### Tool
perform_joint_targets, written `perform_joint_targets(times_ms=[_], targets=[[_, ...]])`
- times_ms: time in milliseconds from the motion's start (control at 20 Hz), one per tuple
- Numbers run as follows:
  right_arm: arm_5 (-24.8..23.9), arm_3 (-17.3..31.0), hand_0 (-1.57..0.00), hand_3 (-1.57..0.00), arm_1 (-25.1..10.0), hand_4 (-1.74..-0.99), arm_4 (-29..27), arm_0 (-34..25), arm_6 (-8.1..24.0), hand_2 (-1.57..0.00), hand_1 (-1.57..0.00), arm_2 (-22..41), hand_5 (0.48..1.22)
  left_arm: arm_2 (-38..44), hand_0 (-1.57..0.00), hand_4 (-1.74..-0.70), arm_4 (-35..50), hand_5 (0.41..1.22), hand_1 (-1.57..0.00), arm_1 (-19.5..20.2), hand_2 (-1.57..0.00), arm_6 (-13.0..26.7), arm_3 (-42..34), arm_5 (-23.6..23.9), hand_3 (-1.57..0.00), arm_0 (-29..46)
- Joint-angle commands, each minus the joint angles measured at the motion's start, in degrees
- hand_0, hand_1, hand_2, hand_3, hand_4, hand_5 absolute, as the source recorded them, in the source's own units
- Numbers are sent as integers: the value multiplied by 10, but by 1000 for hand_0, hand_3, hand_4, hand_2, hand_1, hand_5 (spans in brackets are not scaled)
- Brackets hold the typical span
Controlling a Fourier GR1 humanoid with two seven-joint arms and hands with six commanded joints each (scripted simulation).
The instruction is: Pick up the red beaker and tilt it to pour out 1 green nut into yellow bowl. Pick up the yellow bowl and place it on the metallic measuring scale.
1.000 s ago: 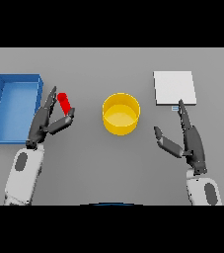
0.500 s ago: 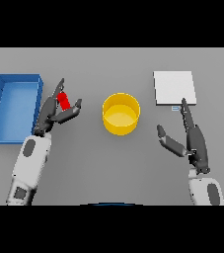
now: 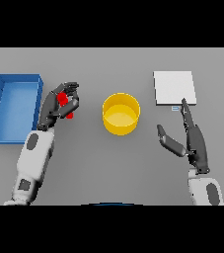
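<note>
With the left robot hand (image 3: 59, 104) gripping the beaker (image 3: 63, 99), carry it over the bowl (image 3: 121, 114) before tilting. Right robot hand (image 3: 192, 141) rests open.

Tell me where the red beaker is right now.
In the head view the red beaker is on the robot's left, held in the curled left hand, between the blue bin and the yellow bowl.
</note>
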Motion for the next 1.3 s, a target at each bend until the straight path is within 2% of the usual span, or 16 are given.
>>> perform_joint_targets(times_ms=[0, 50, 100, 150, 300, 350, 400, 550, 600, 800, 900, 1000, 1150, 1250], targets=[[-2, -6, 1, 1, -2, -1255, 1, 3, 0, 1, 1, -2, 644, -6, -662, -1500, -9, 941, -699, -3, -733, -1, 3, 8, -724, 1], [-1, 3, 1, 1, -2, -1256, 2, 0, 5, 1, 1, -1, 646, -6, -844, -1541, -14, 997, -874, 0, -900, 4, 4, 10, -838, -2], [-1, 4, 1, 1, 1, -1254, 4, 8, -3, 1, 1, 2, 645, -10, -989, -1575, -21, 1042, -1013, 3, -1034, 4, 10, 10, -926, -8], [-2, 2, 1, 1, 3, -1252, 6, 11, -6, 1, 1, 4, 644, -15, -1106, -1603, -20, 1078, -1125, 5, -1142, -10, 13, 6, -974, -7], [-4, 1, 1, 1, 5, -1259, 1, 10, -2, 1, 1, 1, 646, -24, -1333, -1523, -24, 1148, -1343, 3, -1351, -18, 7, 2, -1265, 2], [-3, 3, 1, 1, 5, -1257, 1, 5, 0, 1, 1, 1, 645, -25, -1380, -1505, -29, 1162, -1388, -2, -1395, -6, 5, 8, -1326, -1], [-1, 3, 1, 1, 2, -1258, -4, 3, 4, 1, 1, -4, 644, -23, -1419, -1552, -27, 1159, -1425, -4, -1430, 1, 6, 13, -1375, -4], [1, 3, 1, 1, 1, -1262, -6, 9, -7, 1, 1, -4, 646, -18, -1493, -1644, -4, 1132, -1496, -8, -1499, -15, -20, 22, -1471, 3], [-2, 3, 1, 1, 1, -1258, 0, 6, -3, 1, 1, -2, 646, -15, -1509, -1664, 4, 1128, -1511, -11, -1513, -14, -25, 27, -1491, -1], [-4, 2, 1, 1, 1, -1263, 7, 7, -17, 1, 1, 2, 652, -30, -1545, -1709, 0, 1114, -1546, 4, -1547, 1, -73, 38, -1538, -7], [1, 1, 1, 1, -10, -1262, 5, 12, -21, 1, 1, -3, 658, -56, -1555, -1721, -23, 1114, -1555, 19, -1556, 16, -92, 35, -1550, -10], [1, 4, 1, 1, -5, -1257, 6, 11, -17, 1, 1, 1, 663, -94, -1561, -1728, -59, 1121, -1561, 40, -1561, 60, -115, 26, -1558, -19], [-7, 5, 1, 1, -7, -1256, 18, -1, -4, 1, 1, 2, 674, -135, -1564, -1733, -101, 1122, -1565, 63, -1565, 105, -110, 9, -1562, -44], [-6, 2, 1, 1, -6, -1256, 19, 8, -10, 1, 1, 3, 678, -151, -1564, -1733, -116, 1112, -1565, 68, -1565, 118, -99, 7, -1562, -60]])
